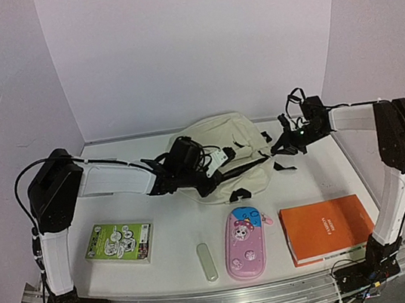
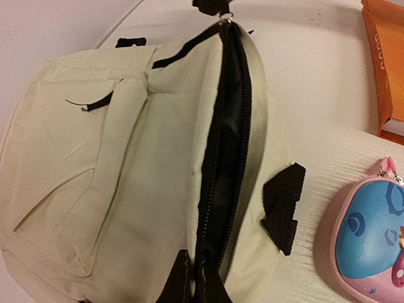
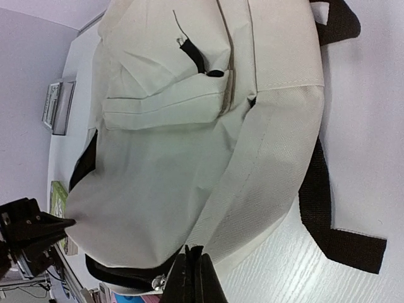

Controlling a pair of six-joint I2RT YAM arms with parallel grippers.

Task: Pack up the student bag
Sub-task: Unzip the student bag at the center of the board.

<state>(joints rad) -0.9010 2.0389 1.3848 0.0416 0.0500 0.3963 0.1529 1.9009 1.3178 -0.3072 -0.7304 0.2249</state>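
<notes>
Top view: the student bag point(image 1: 222, 129) lies at 12 o'clock on the white worktop point(image 1: 176, 228), with pale walls on three sides. Both arms reach inward, the left fingers point(image 1: 214, 166) at its 9 o'clock side and the right fingers point(image 1: 285, 144) at 3 o'clock.

Left wrist view: the left fingers point(image 2: 180, 285) are pinched on the open zip's rim, with a pink pencil case point(image 2: 372, 240) beside the bag.

Right wrist view: the right fingers point(image 3: 184, 281) are clamped on the bag's zip pull.

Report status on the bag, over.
Left pincer shut on bag at part-open zipper. Right pincer shut on zipper pull. Pencil case nearby, not blocking.
</notes>
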